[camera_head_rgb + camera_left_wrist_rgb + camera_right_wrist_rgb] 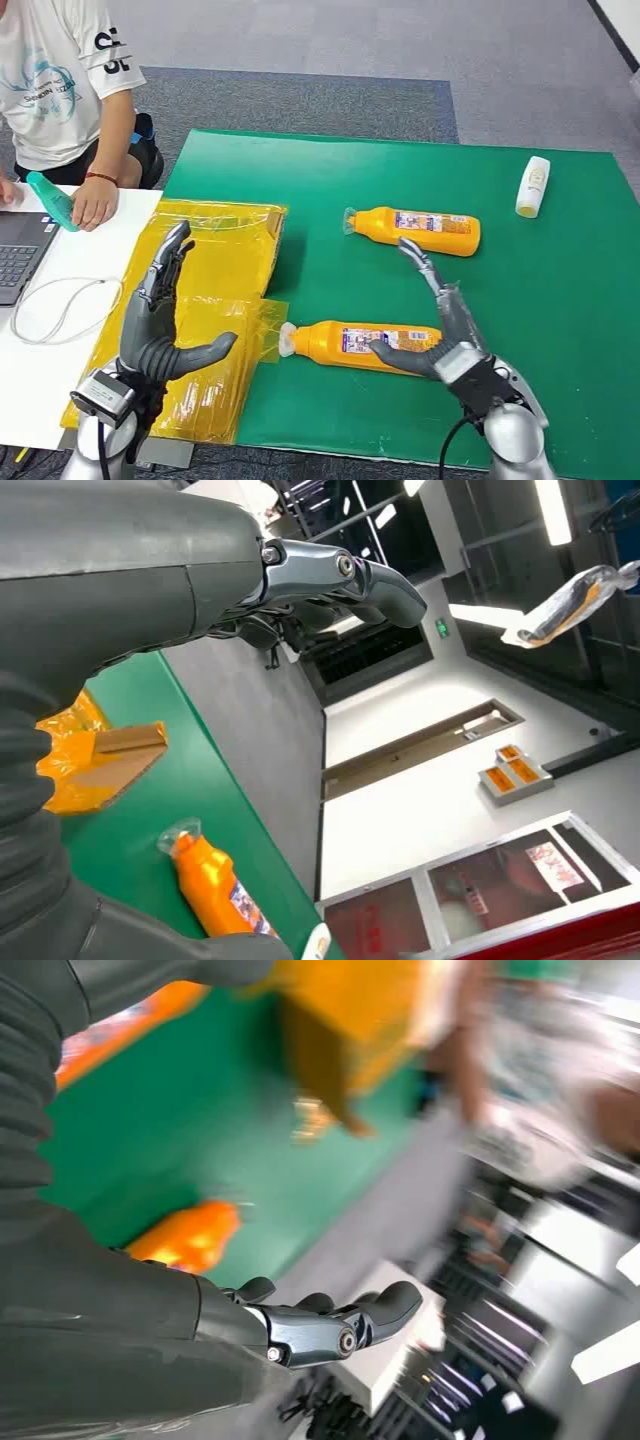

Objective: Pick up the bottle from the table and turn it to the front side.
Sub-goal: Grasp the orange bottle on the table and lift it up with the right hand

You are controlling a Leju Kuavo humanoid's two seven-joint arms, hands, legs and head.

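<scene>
The right wrist view was badly smeared, and only an orange blur [185,1238] beside the right hand [332,1325] could be read as a bottle. From the head view it came clear: the right hand [434,320] was spread wide, fingers apart, thumb stretched across the near orange bottle [355,345], which lay on its side on the green mat [528,280]. Whether thumb and bottle actually touched could not be told; nothing was gripped.

Beyond its fingertips lay a second orange bottle [415,230], also on its side, and farther off a small white bottle [533,186].

The left hand [162,320] hovered open and empty over crinkled yellow plastic wrap [219,250]. Its wrist view caught the far bottle's clear cap [181,835] and orange body past the thumb.

Beyond the left hand, a person's hand [94,200] held a teal bottle [53,200] beside a laptop [19,255] cut off at the edge.
</scene>
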